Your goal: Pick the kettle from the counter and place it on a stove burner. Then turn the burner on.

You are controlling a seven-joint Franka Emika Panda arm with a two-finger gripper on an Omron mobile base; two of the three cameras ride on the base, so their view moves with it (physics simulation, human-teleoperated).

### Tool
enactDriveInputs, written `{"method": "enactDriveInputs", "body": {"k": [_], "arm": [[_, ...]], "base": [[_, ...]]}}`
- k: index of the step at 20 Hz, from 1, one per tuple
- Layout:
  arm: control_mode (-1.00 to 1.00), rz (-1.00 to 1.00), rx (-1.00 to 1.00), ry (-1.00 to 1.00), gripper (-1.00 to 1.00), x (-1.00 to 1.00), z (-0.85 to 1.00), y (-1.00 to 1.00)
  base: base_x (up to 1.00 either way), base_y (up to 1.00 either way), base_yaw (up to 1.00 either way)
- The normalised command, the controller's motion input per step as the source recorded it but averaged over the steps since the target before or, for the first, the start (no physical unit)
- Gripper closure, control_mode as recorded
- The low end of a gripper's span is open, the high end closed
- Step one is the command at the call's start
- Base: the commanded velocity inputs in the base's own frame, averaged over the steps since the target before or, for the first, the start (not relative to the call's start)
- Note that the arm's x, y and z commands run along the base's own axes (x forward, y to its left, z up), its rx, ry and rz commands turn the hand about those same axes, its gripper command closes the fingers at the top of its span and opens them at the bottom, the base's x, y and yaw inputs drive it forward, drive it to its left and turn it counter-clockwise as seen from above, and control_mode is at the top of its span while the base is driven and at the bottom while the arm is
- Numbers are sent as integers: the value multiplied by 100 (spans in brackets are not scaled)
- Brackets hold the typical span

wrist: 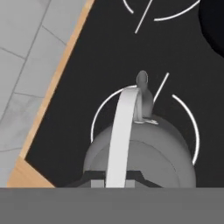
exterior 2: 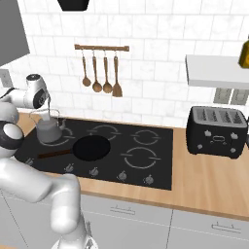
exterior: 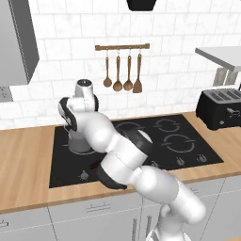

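Closest to the hand camera, the claw (wrist: 114, 180) is seen shut narrowly on the arched handle (wrist: 121, 131) of the kettle (wrist: 140, 153), gripped near the top of the arch. From the handle outward, the round grey body of the kettle is seen hanging or resting directly below, with its spout (wrist: 143, 94) pointing away from the hand. Around the kettle, a broken white ring is drawn on the black glass: this is judged to be the burner (wrist: 189, 127), and the kettle is seen roughly centred inside it, at the left end of the cooktop (exterior 2: 160, 160).

Whether the kettle base already touches the glass cannot be told from these views. From the right base camera, the kettle (exterior 2: 49, 129) is seen upright, just beyond a black pan (exterior 2: 91, 148) that sits near the middle of the cooktop, close to it but apart. Farther out, a row of small knobs (exterior 2: 94, 171) runs along the front edge of the cooktop, and a tan worktop (exterior: 23, 160) surrounds it. A black toaster (exterior 2: 216, 131) stands well to the right.

The step in hand is judged to be setting the kettle down. To do it well, the kettle should be kept level and lowered straight until its weight is taken by the glass, and only then should the handle be let go. The claw should be lifted straight up so the handle is not dragged. The pan handle should be avoided when the knobs are reached for.
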Motion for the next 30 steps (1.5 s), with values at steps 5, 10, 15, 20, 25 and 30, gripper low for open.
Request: {"method": "enactDriveInputs", "body": {"k": [5,10,15,20,25,30], "arm": [[-100,0,4,0,100,0,-18,-2],[-100,0,0,-4,100,20,0,-7],[-100,0,0,-5,100,39,0,-18],[-100,0,0,-1,100,16,0,-6],[-100,0,0,-8,100,3,14,-1],[-100,0,0,0,100,0,0,0]], "base": [[0,0,0],[0,0,0],[0,0,0],[0,0,0],[0,0,0],[0,0,0]]}}
